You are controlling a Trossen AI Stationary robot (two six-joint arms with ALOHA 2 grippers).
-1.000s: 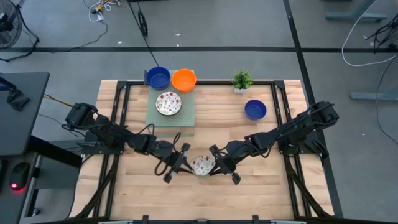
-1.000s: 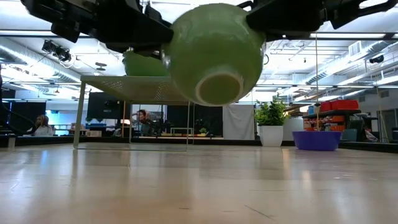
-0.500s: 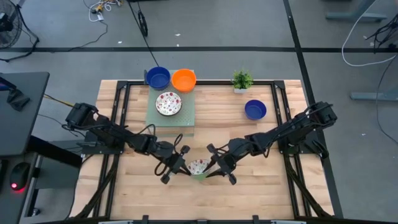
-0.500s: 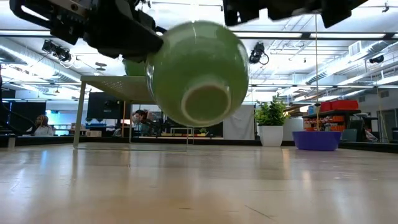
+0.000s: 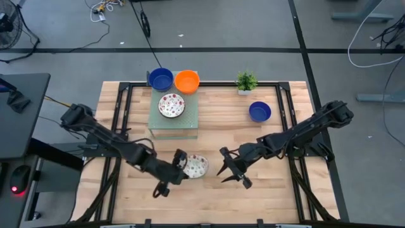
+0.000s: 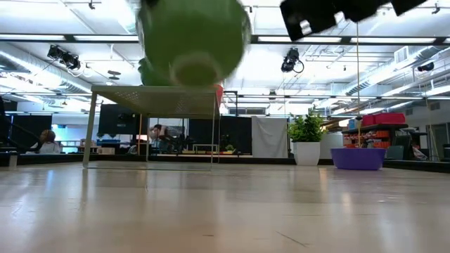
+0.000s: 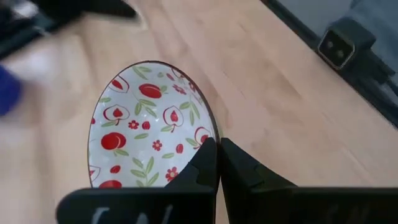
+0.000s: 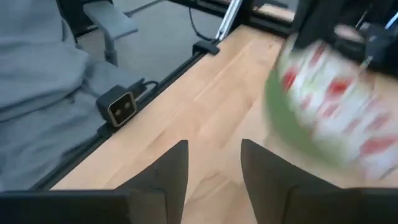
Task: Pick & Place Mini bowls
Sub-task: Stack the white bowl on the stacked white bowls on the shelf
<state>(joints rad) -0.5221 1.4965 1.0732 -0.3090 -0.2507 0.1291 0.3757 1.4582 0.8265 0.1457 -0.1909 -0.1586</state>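
Fingers of the left gripper (image 5: 178, 170) are pinching the patterned bowl (image 5: 195, 166) by its rim, lower centre of the high view; right gripper (image 5: 232, 170) is hanging open beside it. Carrying it level should be preventing slips.

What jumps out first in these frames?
The floral bowl held clear of the tabletop near the front middle, the left gripper shut on its rim; from table level its green underside looms large. Just to its right, the right gripper hangs open and empty. At the back, a blue bowl, an orange bowl and a second floral bowl sit on a green raised stand.
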